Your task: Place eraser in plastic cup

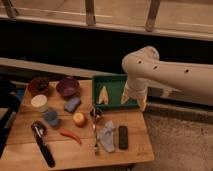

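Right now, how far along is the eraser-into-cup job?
Nothing done yet: the flat black rectangular eraser lies on the wooden table, apart from the small grey-blue plastic cup at left. In hand: the claw hangs by the green tray's right edge, away from both. Left: grasp, carry, drop.

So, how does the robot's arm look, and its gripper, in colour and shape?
The arm is a thick, rounded tube with a smooth cream-white shell and a row of small dark dots along it. No cables show. The gripper, at its lower end over the right edge of the green tray, is the same pale colour.
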You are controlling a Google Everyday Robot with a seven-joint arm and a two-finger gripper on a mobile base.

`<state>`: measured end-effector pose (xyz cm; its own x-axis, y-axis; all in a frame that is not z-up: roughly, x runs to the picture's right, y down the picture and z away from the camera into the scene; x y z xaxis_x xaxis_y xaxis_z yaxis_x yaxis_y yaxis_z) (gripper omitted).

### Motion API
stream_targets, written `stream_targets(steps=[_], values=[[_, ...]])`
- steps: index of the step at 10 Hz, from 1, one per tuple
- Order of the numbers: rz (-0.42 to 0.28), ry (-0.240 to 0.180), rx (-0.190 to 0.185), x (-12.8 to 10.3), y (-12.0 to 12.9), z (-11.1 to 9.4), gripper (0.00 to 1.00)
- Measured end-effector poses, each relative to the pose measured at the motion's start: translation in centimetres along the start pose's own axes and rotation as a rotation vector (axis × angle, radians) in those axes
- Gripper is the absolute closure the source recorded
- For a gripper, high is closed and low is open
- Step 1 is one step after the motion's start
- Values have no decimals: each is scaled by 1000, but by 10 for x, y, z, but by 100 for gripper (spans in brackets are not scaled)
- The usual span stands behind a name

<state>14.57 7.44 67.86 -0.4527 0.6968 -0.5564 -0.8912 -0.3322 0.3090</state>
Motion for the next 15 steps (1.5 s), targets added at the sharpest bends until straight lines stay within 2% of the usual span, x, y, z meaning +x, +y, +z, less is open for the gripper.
stream_targets(steps=[2, 7, 8, 12, 13, 15], values=[[-22, 17, 15, 2, -4, 5, 35], [-140, 144, 79, 28, 1, 71, 35], [-152, 166, 87, 32, 2, 78, 35], [-158, 325, 103, 39, 7, 132, 35], [-141, 393, 99, 40, 6, 148, 35], [-126, 424, 98, 40, 4, 156, 35]])
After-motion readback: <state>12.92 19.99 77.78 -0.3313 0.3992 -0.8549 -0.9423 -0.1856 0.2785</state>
